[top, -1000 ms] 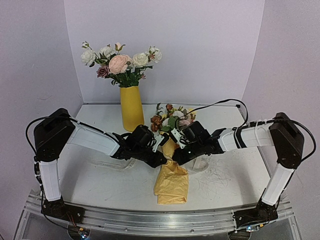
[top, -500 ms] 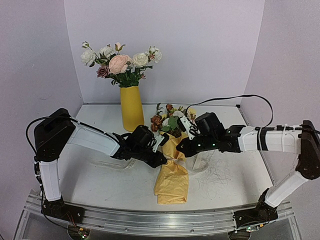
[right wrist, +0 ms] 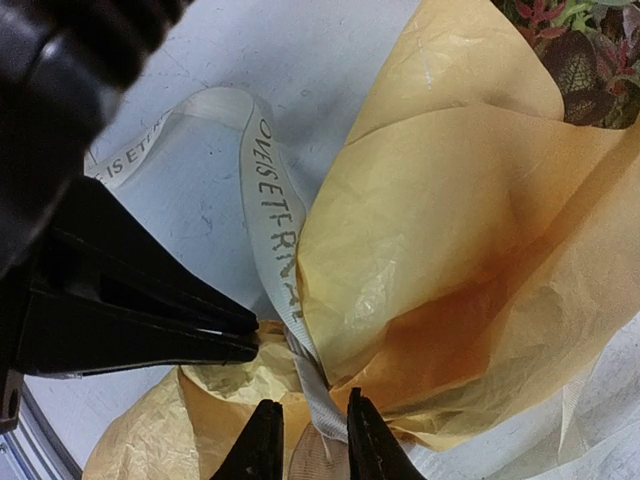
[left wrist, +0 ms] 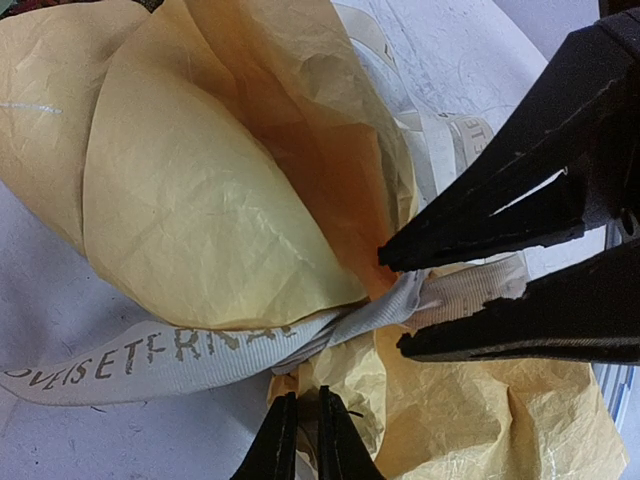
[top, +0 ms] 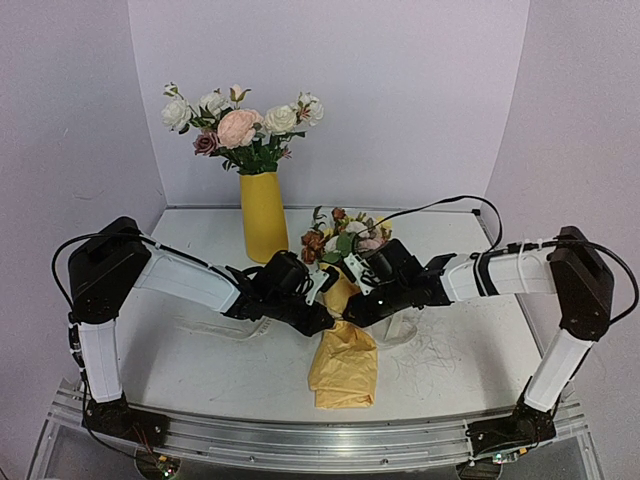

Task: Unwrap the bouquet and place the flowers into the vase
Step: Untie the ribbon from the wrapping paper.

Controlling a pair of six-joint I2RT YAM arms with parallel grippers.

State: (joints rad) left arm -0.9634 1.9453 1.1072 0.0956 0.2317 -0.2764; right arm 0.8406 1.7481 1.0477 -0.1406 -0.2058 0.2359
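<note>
White tabletop (top: 200, 360) holds the bouquet (top: 343, 350): crinkled yellow-orange paper (right wrist: 450, 200), lettered cream ribbon (left wrist: 150, 365).

Left fingers (left wrist: 278, 445) pinched together; right fingers (right wrist: 262, 450) slightly parted; tips facing, nearly touching.

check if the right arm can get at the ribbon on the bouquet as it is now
Probably yes: the right end effector is open with the ribbon running between its fingertips where it ties the bouquet. The left end effector sits close beside but leaves that spot free.
</note>
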